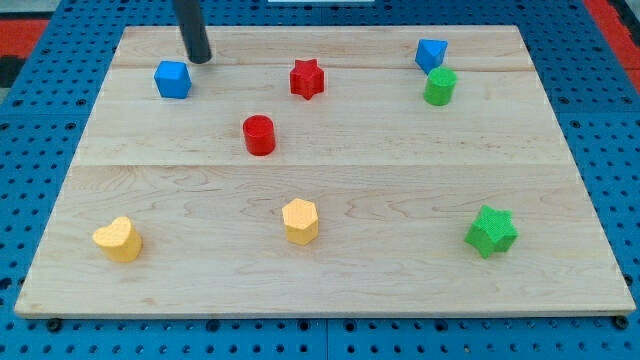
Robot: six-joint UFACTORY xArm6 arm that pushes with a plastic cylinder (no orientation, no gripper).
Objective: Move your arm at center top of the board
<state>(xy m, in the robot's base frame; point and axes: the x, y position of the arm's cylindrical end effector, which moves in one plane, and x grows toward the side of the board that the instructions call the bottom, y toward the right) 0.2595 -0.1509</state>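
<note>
Tip [200, 58] sits upper left of frame, near board's [330, 190] top edge; plain rod, no jaws, holds nothing. Blue block [172, 79] just beside tip, lower left, apparently not touching. Target spot, board's top centre, lies to view's right of tip, above red star [307, 78]. Likely move: straight slide rightward along top edge; path looks block-free. Red cylinder [259, 135] well below that line.

The board [330, 200] was pale wood with fine grain lines, lying on a blue perforated surface [40, 110]. My tip [200, 58] was dark grey. Upper left sat a blue cube [172, 79]; upper right a blue block [431, 53] and green cylinder [439, 87]. The star [307, 78] and cylinder [259, 135] were red, the heart [118, 240] and hexagon [300, 221] yellow, the lower-right star [491, 231] green.
</note>
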